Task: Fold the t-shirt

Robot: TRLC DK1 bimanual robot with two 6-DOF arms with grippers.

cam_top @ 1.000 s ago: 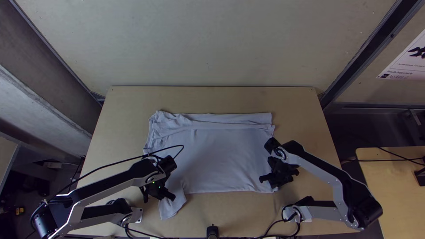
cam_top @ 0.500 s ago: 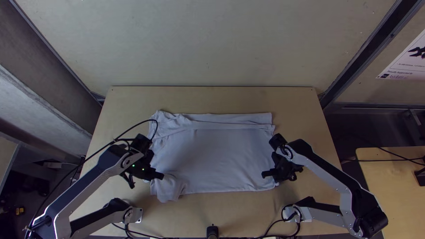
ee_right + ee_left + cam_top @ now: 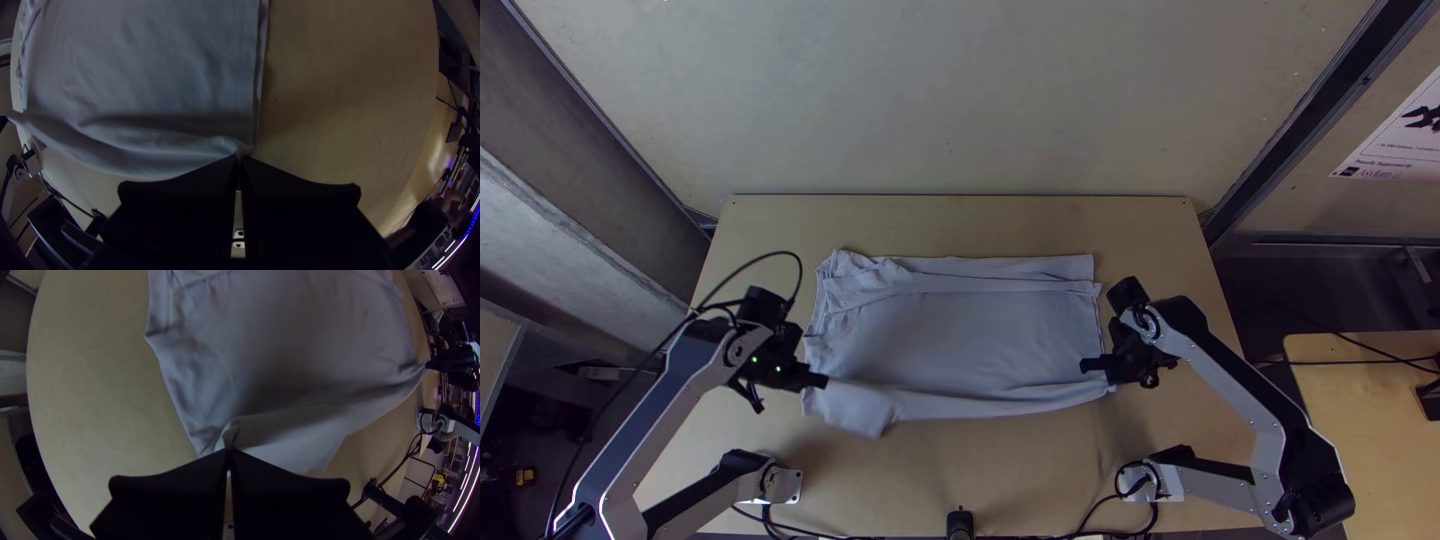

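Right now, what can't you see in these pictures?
Left wrist view: t-shirt bit inside the left tool, hidden by its fingers.
Right wrist view: same inside the right tool, behind its fingers.
Top view: table under the t-shirt, covered.
Top view: poster's right side, cut by edge.

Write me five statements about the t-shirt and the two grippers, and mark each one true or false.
1. The left gripper is shut on cloth of the t-shirt. True.
2. The right gripper grips the middle of the t-shirt's far edge. False: it grips the t-shirt at the near end of its right side.
3. Cloth stretches between the two grippers along the t-shirt's near side. True.
4. The whole t-shirt is bunched into a ball. False: most of it lies spread on the table.
5. In the top view, a layered strip of cloth runs along the t-shirt's far side. True.
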